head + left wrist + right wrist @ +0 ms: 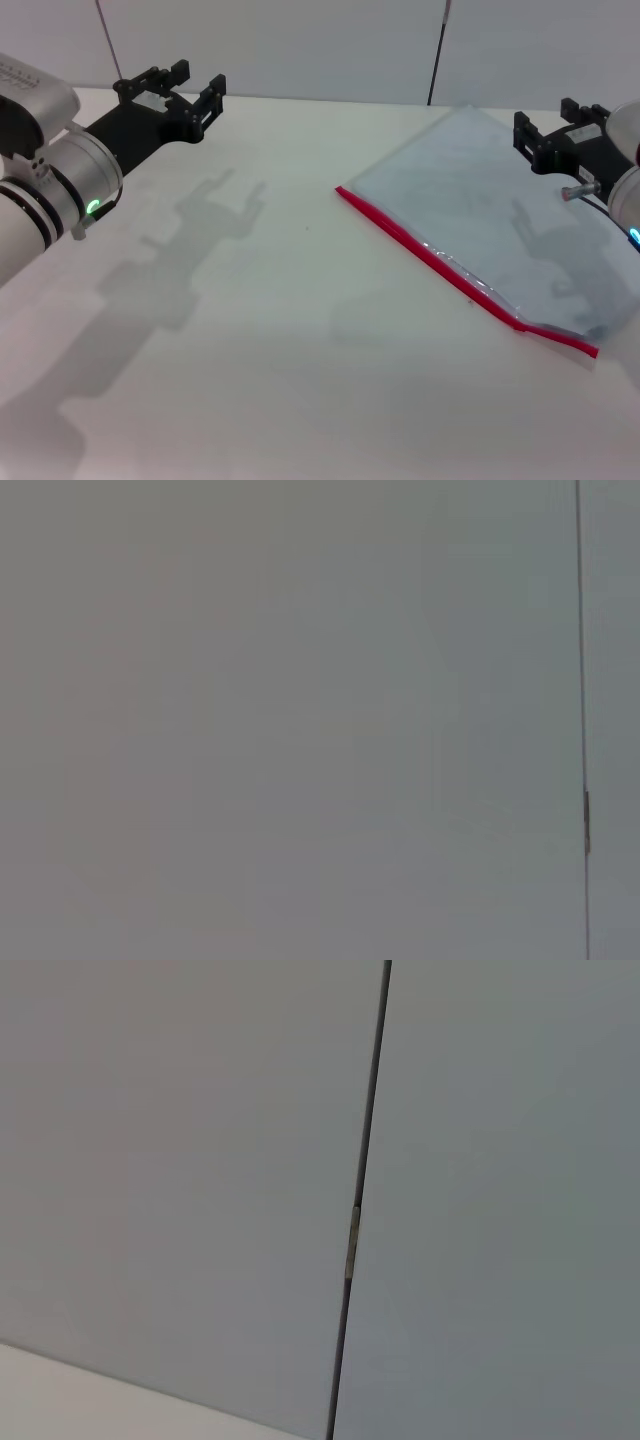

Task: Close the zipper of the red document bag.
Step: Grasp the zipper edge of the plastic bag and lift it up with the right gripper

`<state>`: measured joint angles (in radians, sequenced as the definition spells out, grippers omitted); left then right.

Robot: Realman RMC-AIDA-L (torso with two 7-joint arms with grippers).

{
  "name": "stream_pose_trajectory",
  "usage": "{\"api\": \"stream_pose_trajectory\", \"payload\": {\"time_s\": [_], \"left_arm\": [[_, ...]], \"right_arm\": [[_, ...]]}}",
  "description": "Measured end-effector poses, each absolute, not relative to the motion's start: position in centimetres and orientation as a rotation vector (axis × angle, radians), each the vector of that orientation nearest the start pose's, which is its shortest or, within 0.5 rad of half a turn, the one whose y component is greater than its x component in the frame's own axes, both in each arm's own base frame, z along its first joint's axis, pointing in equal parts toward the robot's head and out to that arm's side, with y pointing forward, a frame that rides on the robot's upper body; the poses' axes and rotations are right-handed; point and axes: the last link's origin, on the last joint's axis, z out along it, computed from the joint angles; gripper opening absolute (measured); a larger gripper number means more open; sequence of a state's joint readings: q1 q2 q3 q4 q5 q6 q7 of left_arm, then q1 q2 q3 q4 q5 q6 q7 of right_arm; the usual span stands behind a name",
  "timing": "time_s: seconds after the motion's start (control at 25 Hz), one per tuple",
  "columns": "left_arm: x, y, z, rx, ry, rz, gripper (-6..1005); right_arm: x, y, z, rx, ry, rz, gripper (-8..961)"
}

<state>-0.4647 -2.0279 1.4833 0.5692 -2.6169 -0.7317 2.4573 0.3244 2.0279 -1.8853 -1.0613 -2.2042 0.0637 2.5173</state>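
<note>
We see the red document bag flat on the counter at right, its zipper along the near-left edge. Our left gripper hovers far left, fingers apart; right gripper, fingers also apart, hangs over the bag's far side. We should pin the bag, then find the slider.

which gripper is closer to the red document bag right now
Right. The right gripper hovers over the far right part of the red document bag; the left gripper is well off to its left, above bare table.
</note>
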Motion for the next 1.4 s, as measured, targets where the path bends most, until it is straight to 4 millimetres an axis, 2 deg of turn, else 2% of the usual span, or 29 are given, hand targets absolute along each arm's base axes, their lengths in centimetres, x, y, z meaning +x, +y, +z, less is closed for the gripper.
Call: {"api": "stream_pose_trajectory", "payload": {"time_s": [0.32,0.6,0.88,1.0,1.16,1.4], "left_arm": [[-26.6,40.4,0.6,-1.938,-0.505,-0.694,509],[-28.1,39.7,2.3,-1.802,-0.574,-0.743,510],[-28.3,39.5,2.4,-1.789,-0.571,-0.74,510],[-28.4,39.6,2.3,-1.8,-0.569,-0.734,510],[-28.7,39.5,2.2,-1.808,-0.576,-0.705,510],[-28.7,39.6,2.2,-1.818,-0.577,-0.698,510]], "right_arm": [[23.5,39.3,-2.4,-1.863,0.633,0.396,584],[25.2,39.3,-1.7,-1.758,0.71,0.451,586],[25.7,39.3,-1.7,-1.742,0.726,0.454,587],[25.4,39.1,-2.4,-1.804,0.753,0.428,588],[24.6,37.7,-2.9,-1.926,0.776,0.372,589],[22.8,35.1,-0.7,-2.055,0.677,0.29,591]]}}
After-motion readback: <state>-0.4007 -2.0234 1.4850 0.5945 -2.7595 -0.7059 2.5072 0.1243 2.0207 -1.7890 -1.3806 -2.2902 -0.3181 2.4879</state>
